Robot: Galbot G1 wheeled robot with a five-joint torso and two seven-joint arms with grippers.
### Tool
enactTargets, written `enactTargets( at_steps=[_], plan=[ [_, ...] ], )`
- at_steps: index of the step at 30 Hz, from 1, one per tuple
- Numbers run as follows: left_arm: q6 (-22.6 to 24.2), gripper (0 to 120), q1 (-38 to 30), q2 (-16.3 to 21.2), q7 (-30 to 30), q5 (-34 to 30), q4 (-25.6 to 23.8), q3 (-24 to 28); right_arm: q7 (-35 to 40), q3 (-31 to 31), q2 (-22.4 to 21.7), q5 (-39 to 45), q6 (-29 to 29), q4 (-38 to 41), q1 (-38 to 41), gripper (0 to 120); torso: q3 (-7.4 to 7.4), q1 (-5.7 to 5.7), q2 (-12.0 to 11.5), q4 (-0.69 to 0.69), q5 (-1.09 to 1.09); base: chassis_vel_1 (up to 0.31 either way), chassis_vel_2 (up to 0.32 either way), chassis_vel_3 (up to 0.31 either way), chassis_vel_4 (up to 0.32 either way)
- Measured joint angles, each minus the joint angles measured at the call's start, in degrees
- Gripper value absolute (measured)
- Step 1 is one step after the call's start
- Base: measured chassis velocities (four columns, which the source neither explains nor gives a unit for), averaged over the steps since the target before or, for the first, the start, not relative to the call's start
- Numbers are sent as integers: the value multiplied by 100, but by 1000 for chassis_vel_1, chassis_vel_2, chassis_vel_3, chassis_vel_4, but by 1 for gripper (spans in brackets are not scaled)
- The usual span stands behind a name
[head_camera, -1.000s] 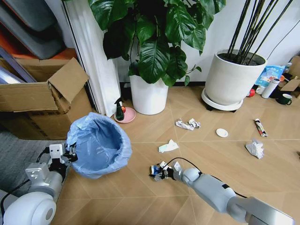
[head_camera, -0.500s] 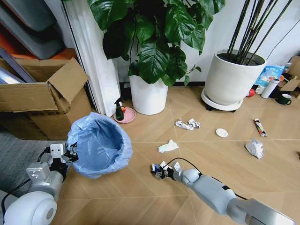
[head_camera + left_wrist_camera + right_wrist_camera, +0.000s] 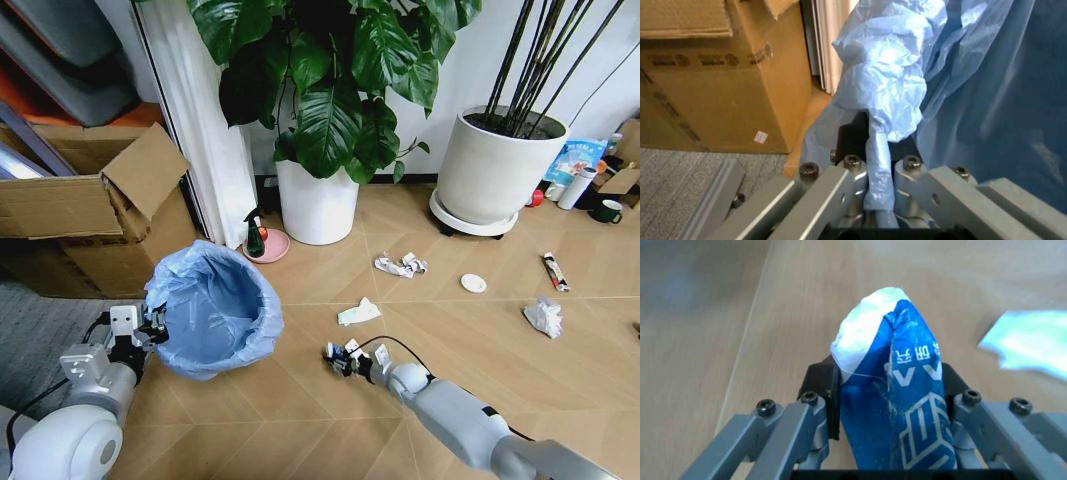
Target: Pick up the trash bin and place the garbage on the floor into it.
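the bin (image 3: 215,310) is at left, left gripper (image 3: 150,328) pinching its bag rim to hold it steady. right gripper (image 3: 342,360) pinches the blue-white packet (image 3: 897,405) just right of it, apparently for dropping in.

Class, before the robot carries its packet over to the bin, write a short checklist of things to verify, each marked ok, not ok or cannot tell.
1. Right tool shut on the blue-white packet: ok.
2. Left tool clamped on the trash bin liner at the rim: ok.
3. Bin mouth open, facing up: ok.
4. Floor between packet and bin free of obstacles: ok.
5. Bin lifted off the floor: cannot tell.
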Motion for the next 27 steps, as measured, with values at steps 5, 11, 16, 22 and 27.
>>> enactTargets(
  at_steps=[5,11,16,22,27],
  plan=[
    [102,0,-86,108,-65,-132,86,73,216,445,-422,26,-71,1020,-168,27,0,0,0,-2,-4,0,0,0,0],
    [366,0,-362,427,-141,-431,360,260,445,856,-935,1,-73,2347,-42,25,0,0,0,0,-3,0,0,0,0],
    [567,0,-635,716,-179,-729,622,459,604,950,-1091,91,-171,3008,223,24,0,0,0,-2,0,0,0,0,0],
    [772,0,-995,1086,-178,-1045,859,838,872,817,-1092,532,-472,3926,742,24,0,0,0,-1,-1,0,0,0,0],
    [1049,0,-1231,1264,-190,-1432,956,1131,1203,372,-941,1175,-758,4581,1276,24,0,0,0,0,-2,0,0,0,0]
  ],
)
